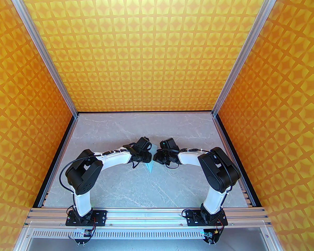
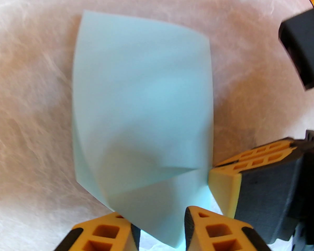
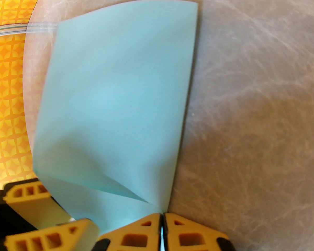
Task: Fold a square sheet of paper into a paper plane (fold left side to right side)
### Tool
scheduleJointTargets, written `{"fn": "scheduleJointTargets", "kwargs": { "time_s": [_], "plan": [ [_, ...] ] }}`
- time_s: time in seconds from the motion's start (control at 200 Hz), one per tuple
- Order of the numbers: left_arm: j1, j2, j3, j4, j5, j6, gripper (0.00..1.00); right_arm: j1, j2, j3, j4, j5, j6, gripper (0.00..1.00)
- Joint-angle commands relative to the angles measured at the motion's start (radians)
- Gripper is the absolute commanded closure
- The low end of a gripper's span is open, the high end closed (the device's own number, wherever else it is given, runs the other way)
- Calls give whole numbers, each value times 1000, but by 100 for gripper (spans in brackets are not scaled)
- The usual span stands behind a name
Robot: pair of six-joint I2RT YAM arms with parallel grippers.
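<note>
Blue paper (image 2: 144,87), corner pinched by right jaws, edge between parted left jaws.

We see on both the left arm (image 1: 115,159) and the right arm (image 1: 189,157) glossy white link shells (image 1: 82,203), bulky black joint housings (image 1: 85,175), thin black cables (image 1: 62,173) bound with white zip ties (image 1: 104,153), black screwed base plates (image 1: 100,214), and, on the left pincer (image 2: 158,216) and right pincer (image 3: 162,214), orange-yellow lattice fingers (image 2: 214,231) edged in black.

Robot lab enclosure, aluminium-profile frame (image 1: 43,48), orange patterned panel walls (image 1: 157,48), grey marbled tabletop (image 1: 136,187), slotted mounting rail (image 1: 151,214) at front
</note>
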Motion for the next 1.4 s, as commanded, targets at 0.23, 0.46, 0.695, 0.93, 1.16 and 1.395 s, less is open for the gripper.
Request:
{"fn": "scheduleJointTargets", "kwargs": {
  "time_s": [0.23, 0.46, 0.695, 0.93, 1.16, 1.395],
  "plan": [
    [-19, -28, 8, 38, -9, 34, 77, 12, 56, 6, -47, 52, -26, 88],
    [-39, -10, 21, 32, -7, 43, 80, 12, 57, 5, -44, 50, -27, 88],
    [-50, 7, 38, 13, -8, 47, 80, 13, 60, 1, -40, 50, -24, 88],
    [-52, 33, 49, -28, -21, 40, 75, 12, 55, 4, -45, 52, -27, 88],
    [-63, 0, -6, -19, -22, 23, 75, 12, 55, 3, -45, 52, -28, 88],
    [-69, 50, 31, -58, -69, 25, 89, 12, 51, 1, -41, 52, -26, 88]
  ]
}}
